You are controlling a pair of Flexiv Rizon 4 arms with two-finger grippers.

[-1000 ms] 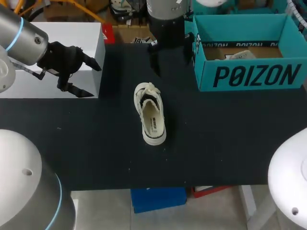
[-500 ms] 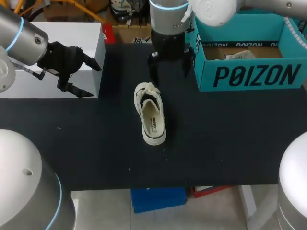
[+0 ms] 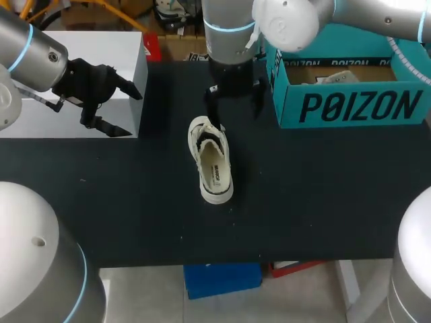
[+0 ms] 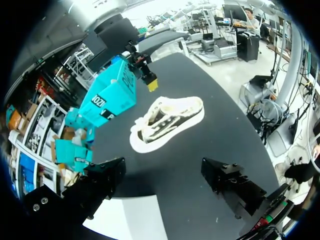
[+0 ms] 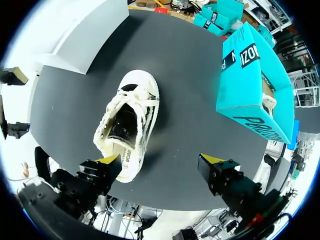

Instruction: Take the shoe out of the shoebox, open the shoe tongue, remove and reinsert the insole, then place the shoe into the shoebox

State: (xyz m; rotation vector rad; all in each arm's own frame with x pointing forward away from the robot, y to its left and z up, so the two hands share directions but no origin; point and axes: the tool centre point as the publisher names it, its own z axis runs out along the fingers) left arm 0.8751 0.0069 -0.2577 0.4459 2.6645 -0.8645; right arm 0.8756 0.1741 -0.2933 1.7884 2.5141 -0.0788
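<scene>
Cream canvas low-top sneaker (image 3: 211, 160) is out on the black table (image 3: 323, 188), upright, just beside the teal cardboard shoebox (image 3: 350, 108). My right gripper (image 3: 234, 108) hangs spread over its toe end. My left gripper (image 3: 111, 108), also spread, sits well apart by the white block (image 3: 101, 47). I'd call this the tongue step: next, pinch the tongue and pull.

Robotics lab, bench setup. The work surface is a table (image 3: 135, 202) topped with plain black matting. Two grey, multi-jointed robot arms work over it: the left arm (image 3: 27, 50) comes in at the far left, and the right arm (image 3: 229, 27) comes in from the far right and reaches to the far middle. The props look staged: a white block (image 3: 101, 44) at the far left, a teal shoebox (image 3: 350, 101) at the far right, and a single shoe (image 3: 212, 161) lying alone mid-table.
</scene>
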